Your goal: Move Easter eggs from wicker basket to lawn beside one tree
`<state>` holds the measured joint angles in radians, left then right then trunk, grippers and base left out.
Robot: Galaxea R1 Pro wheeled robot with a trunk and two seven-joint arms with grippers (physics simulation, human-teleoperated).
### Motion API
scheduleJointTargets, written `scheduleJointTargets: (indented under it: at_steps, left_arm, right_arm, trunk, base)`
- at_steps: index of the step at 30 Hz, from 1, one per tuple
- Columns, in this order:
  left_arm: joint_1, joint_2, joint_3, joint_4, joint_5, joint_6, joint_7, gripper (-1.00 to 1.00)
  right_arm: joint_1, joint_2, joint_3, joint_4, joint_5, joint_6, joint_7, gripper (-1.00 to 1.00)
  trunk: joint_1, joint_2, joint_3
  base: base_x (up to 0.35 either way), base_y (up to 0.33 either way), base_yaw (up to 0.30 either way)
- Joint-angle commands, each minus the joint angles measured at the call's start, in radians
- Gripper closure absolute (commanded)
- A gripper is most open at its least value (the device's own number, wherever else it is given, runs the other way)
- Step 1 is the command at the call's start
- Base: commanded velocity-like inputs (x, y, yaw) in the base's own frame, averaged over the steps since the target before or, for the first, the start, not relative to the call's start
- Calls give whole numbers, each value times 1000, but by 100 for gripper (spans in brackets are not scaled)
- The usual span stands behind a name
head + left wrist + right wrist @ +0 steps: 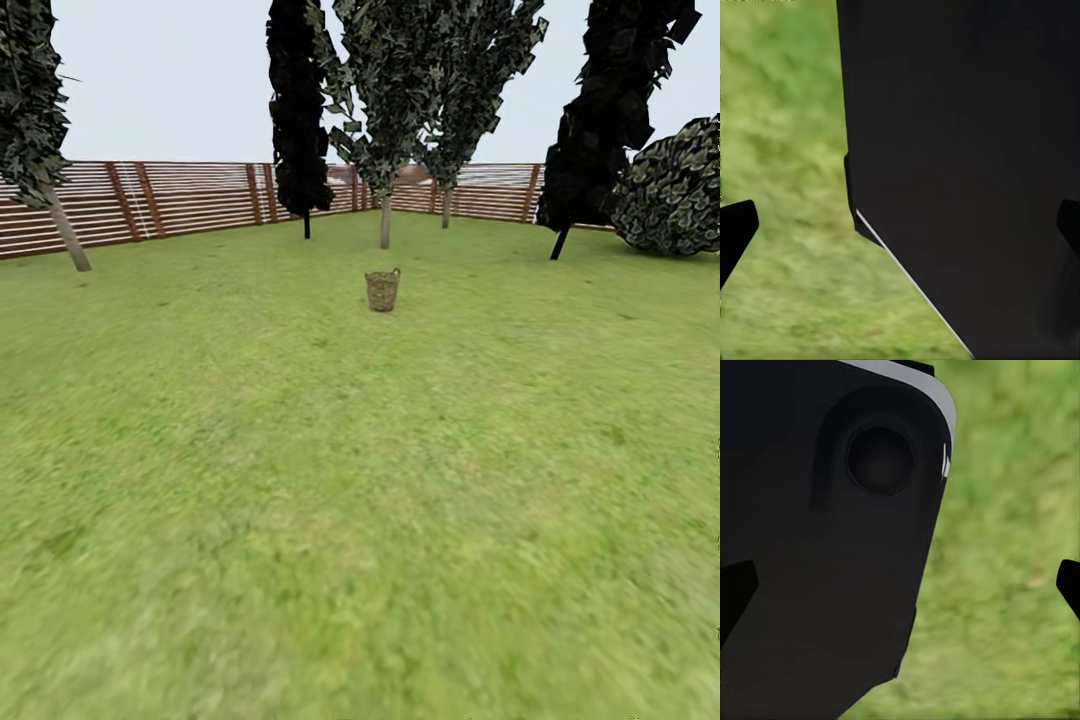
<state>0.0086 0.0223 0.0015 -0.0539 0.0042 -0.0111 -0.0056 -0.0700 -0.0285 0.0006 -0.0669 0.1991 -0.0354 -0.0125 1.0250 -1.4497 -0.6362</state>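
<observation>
Far out on the lawn (pixel 300 480), well away from both grippers, stood the wicker basket (pixel 382 290). It sat upright on the grass, in the middle of the head view. It was too small and far off to see any eggs inside it.

Going from left to right in the head view, a tree with a pale, leaning trunk (pixel 66 232) stood by the fence (pixel 180 200). Next came a dark tree with a thin black trunk (pixel 300 130). Right behind the basket stood a tree with a straight pale trunk (pixel 385 222), and another one like it (pixel 446 208) was just past that. Then came one more dark tree (pixel 610 110) and a round bush (pixel 672 190). The brown fence ran along the back of the garden.

Near the left gripper (pixel 900 225), a big black part of the robot's body (pixel 967 165) was very close, with green grass beside it. The two dark fingers (pixel 735 229) showed at opposite edges of the picture, far apart, so the left gripper was wide open and held nothing.

Near the right gripper (pixel 900 585), another black part of the robot (pixel 832 547), with a round dent in it, was just as close. Grass showed past it. The right gripper's fingers (pixel 733 592) were also far apart, so it was open too and held nothing.
</observation>
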Motion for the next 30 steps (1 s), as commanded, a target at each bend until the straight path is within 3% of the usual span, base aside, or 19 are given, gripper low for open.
scheduleJointTargets:
  at_steps: [1, 12, 30]
  left_arm:
    - [1, 0, 0, -2, 0, -1, -1, -100]
    - [1, 1, 0, -3, 0, -1, -1, -100]
    - [1, 1, 1, -2, 2, -2, 1, -100]
  right_arm:
    - [-1, 0, -1, 0, 5, -3, -1, -100]
    - [-1, 2, -1, 0, 1, -1, -3, -100]
    - [-1, 3, 7, 4, 12, -6, -2, -100]
  trunk:
    - [0, 0, -2]
    - [0, 0, -17]
    - [0, 0, -18]
  base:
    - [0, 0, -137]
    - [0, 0, -156]
    - [24, 0, -11]
